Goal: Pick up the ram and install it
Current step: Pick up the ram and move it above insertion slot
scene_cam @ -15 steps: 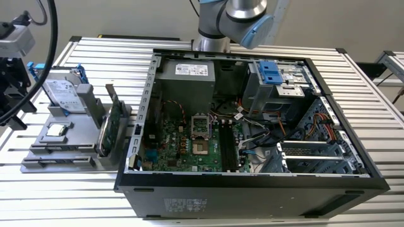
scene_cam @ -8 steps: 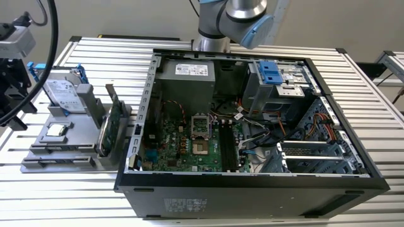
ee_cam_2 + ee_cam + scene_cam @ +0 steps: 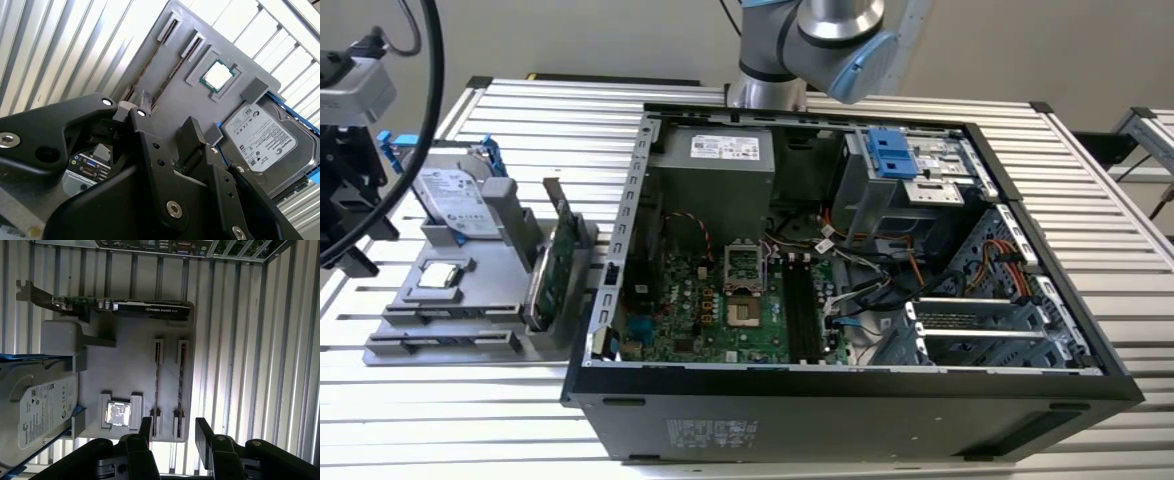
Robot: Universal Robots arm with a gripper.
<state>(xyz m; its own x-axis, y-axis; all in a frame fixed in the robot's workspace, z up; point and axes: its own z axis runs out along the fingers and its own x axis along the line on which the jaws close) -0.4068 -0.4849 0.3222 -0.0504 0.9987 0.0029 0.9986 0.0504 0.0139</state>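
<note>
Two thin dark ram sticks stand on edge side by side in slotted holders on the grey fixture tray (image 3: 130, 347). One ram stick (image 3: 157, 385) lies nearer the processor chip, the other ram stick (image 3: 180, 385) nearer the tray's edge. The second wrist view shows them as dark lines, the ram (image 3: 172, 75) running toward my fingers. My gripper (image 3: 174, 434) hovers open over the end of the tray by the sticks, touching neither. Its black fingers (image 3: 145, 130) hold nothing. The arm's black head with cables (image 3: 344, 190) hangs at the exterior view's left edge.
On the tray also sit a silver hard drive (image 3: 40, 410) with blue rails, a processor chip (image 3: 118, 415) and a green expansion card (image 3: 125, 307) on edge. The open computer case (image 3: 854, 385) stands in the exterior view's middle, motherboard memory slots (image 3: 801, 305) inside.
</note>
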